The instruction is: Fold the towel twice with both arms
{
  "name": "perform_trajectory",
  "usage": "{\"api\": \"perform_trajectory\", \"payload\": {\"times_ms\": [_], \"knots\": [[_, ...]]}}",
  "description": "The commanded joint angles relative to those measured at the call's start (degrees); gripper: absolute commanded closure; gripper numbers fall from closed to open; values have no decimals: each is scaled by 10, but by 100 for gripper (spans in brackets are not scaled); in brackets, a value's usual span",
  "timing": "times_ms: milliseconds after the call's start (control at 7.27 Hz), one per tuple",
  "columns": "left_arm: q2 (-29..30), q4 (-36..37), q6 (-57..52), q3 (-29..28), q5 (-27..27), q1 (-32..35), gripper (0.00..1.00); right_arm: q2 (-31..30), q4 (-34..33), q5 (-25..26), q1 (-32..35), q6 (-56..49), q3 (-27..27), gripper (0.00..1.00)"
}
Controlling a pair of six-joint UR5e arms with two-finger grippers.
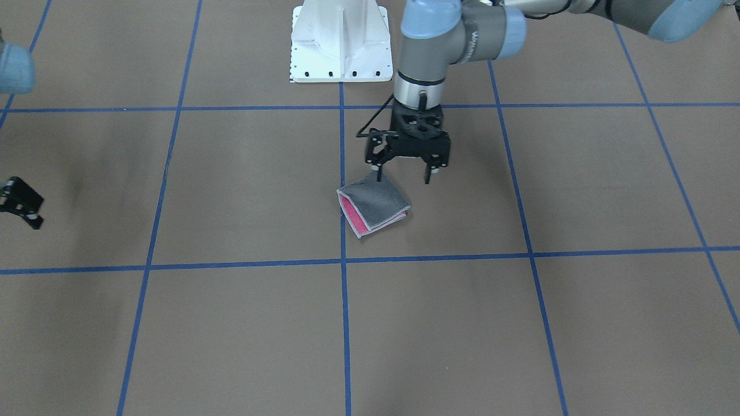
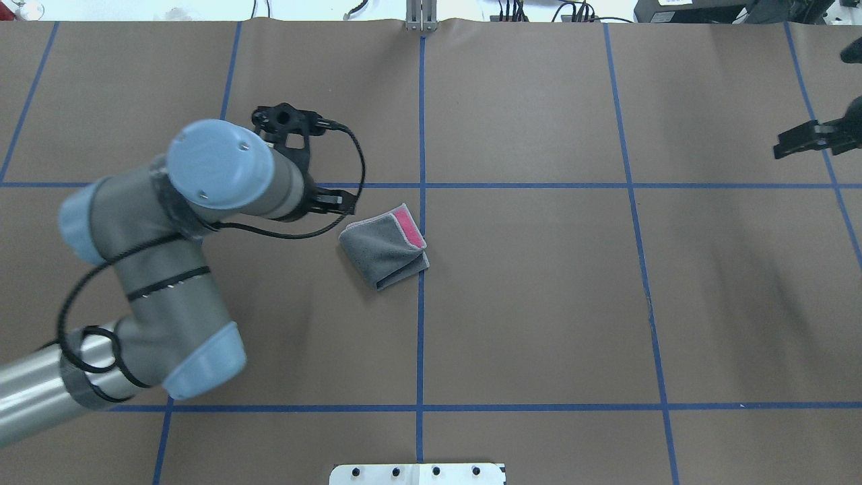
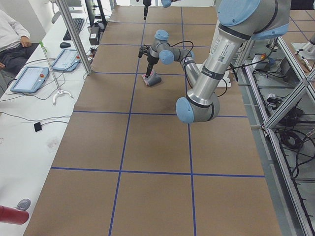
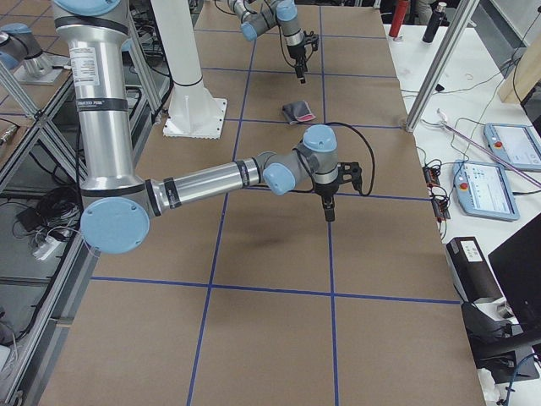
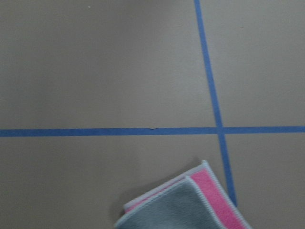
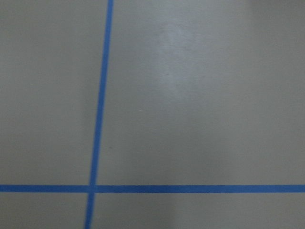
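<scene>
The towel [image 1: 373,205] lies folded into a small square near the table's middle, dark grey face up, with pink showing along one edge. It also shows in the overhead view [image 2: 384,246] and at the bottom of the left wrist view [image 5: 190,205]. My left gripper [image 1: 404,174] points down, open and empty, in the air beside the towel, with its fingertips well above the table. My right gripper [image 2: 808,138] hangs far off at the table's side above bare paper [image 1: 23,208]. It is open.
The table is covered in brown paper [image 2: 539,303] with a grid of blue tape lines [image 2: 421,121]. The white pedestal base [image 1: 340,40] stands at the robot's edge. Operator desks with tablets [image 3: 29,78] run along the far side.
</scene>
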State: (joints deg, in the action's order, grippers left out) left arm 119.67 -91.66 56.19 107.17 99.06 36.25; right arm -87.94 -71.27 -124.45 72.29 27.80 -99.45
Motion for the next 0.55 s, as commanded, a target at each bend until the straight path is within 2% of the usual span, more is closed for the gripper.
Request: {"api": "perform_trajectory", "payload": {"times_ms": [0, 275, 413], "knots": [[-105, 10, -182, 34, 136, 126, 0, -36, -1, -45, 107, -185, 57, 0], [-193, 9, -390, 33, 229, 273, 0, -50, -1, -61, 167, -292, 114, 0], [-220, 14, -467, 28, 261, 335, 0, -57, -18, -75, 196, -322, 123, 0]]}}
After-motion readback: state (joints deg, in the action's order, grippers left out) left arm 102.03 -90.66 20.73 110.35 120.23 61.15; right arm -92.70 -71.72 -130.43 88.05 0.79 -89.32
